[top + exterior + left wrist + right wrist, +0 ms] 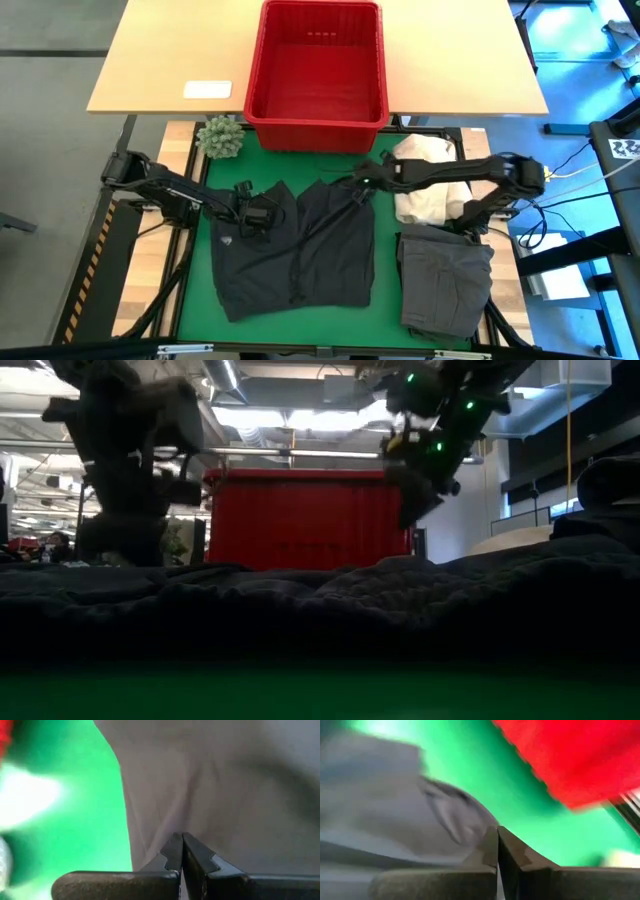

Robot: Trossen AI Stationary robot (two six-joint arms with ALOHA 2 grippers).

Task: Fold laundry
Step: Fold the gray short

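Spread flat on the green table (195, 300) in the high view lies a black garment (295, 255), with a folded grey garment (445, 280) beside it and the red basket (315, 60) beyond. Left wrist view: left gripper (181, 842) jaws clenched on the garment's cloth. Right wrist view: right gripper (497, 837) jaws clenched at the garment's edge.

Red plastic basket (317, 62) sits at far edge of green mat (385, 285), overlapping light wood tabletop (160, 60). White card (208, 89) lies on that tabletop. Small green plant (221, 136) stands just beside basket corner. Cream-white cloth heap (425, 180) lies near basket's other corner.
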